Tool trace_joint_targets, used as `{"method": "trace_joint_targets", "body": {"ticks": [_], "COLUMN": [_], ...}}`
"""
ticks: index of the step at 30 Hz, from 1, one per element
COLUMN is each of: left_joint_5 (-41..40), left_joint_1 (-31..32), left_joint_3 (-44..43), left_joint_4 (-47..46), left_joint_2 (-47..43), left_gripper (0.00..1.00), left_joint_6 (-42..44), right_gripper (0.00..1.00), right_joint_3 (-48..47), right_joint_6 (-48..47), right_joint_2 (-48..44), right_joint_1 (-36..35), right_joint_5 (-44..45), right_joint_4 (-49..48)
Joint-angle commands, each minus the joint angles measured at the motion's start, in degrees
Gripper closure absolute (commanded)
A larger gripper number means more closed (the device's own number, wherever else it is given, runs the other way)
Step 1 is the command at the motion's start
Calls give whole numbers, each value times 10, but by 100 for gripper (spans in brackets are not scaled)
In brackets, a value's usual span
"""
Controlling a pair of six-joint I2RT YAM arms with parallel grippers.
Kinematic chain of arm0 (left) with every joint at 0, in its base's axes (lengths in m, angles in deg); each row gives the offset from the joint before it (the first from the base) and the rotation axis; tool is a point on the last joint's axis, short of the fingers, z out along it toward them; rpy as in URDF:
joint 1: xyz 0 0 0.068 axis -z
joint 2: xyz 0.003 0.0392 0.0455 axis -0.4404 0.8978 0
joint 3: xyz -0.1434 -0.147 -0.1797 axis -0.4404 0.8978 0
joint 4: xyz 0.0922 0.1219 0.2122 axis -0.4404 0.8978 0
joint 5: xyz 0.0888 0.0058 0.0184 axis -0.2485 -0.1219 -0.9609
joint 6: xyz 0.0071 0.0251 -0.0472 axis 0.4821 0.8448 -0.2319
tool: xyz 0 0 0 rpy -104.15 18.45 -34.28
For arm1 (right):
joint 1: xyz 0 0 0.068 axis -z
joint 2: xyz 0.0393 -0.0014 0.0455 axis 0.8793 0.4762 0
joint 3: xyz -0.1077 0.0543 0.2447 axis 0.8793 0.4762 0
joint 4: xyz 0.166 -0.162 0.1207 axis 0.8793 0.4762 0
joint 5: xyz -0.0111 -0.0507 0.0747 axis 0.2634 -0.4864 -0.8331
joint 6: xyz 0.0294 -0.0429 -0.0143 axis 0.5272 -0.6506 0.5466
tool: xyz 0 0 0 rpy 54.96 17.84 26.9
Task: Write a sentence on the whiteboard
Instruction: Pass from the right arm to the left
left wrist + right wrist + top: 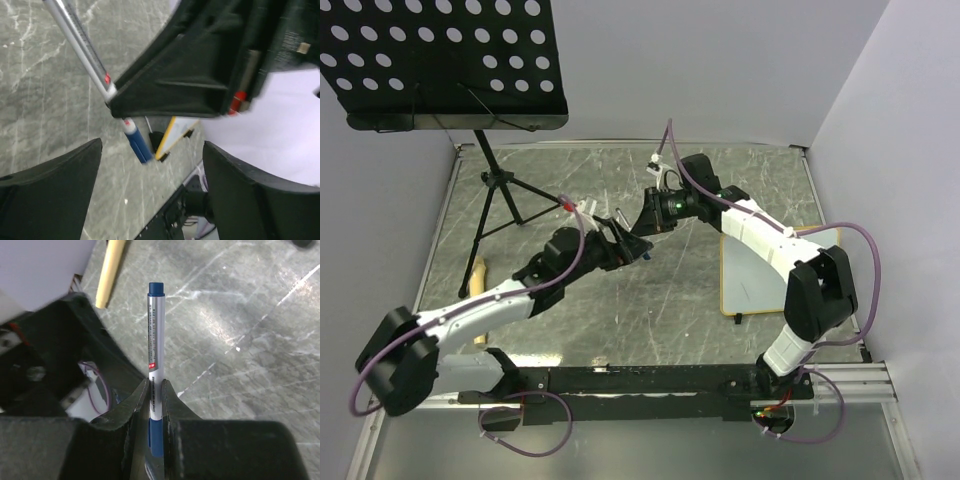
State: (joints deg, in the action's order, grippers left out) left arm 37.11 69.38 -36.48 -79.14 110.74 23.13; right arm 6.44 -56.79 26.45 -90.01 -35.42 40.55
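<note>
At the right side of the table [620, 330], the whiteboard [755, 285] is seen lying flat, partly covered by the right arm, with a pale face and a tan frame showing along its near-left edge. Well apart from it, above the table's middle, a silver marker [154, 335] with blue ends is clamped between the closed fingers of the right tool [155, 385]. The left tool [152, 147] is held facing it, fingers spread wide, and the marker's blue lower end is seen in the gap, touching neither finger. A wooden rod [478, 272] lies at the left, and a black music stand [440, 60] stands at the far left.
</note>
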Motion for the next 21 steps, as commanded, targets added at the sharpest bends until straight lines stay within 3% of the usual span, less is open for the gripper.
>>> {"method": "trace_joint_targets", "body": {"ticks": [1, 8, 13, 18, 21], "left_joint_5": [-61, -76, -62, -47, -45], "left_joint_1": [19, 26, 26, 26, 27], "left_joint_3": [-48, -77, -81, -72, -70], "left_joint_4": [-27, 2, 5, 2, 15], "left_joint_2": [43, 69, 78, 76, 68], "left_gripper": [19, 42, 75, 84, 96], "left_joint_6": [17, 41, 44, 49, 65], "right_gripper": [87, 87, 87, 86, 84], "right_joint_3": [7, 12, 14, 16, 17], "right_joint_6": [21, 33, 36, 37, 29], "right_joint_2": [-39, -34, -34, -34, -36], "right_joint_1": [8, 16, 17, 20, 20], "right_joint_5": [-21, -35, -34, -34, -42], "right_joint_4": [-36, -46, -49, -52, -52]}}
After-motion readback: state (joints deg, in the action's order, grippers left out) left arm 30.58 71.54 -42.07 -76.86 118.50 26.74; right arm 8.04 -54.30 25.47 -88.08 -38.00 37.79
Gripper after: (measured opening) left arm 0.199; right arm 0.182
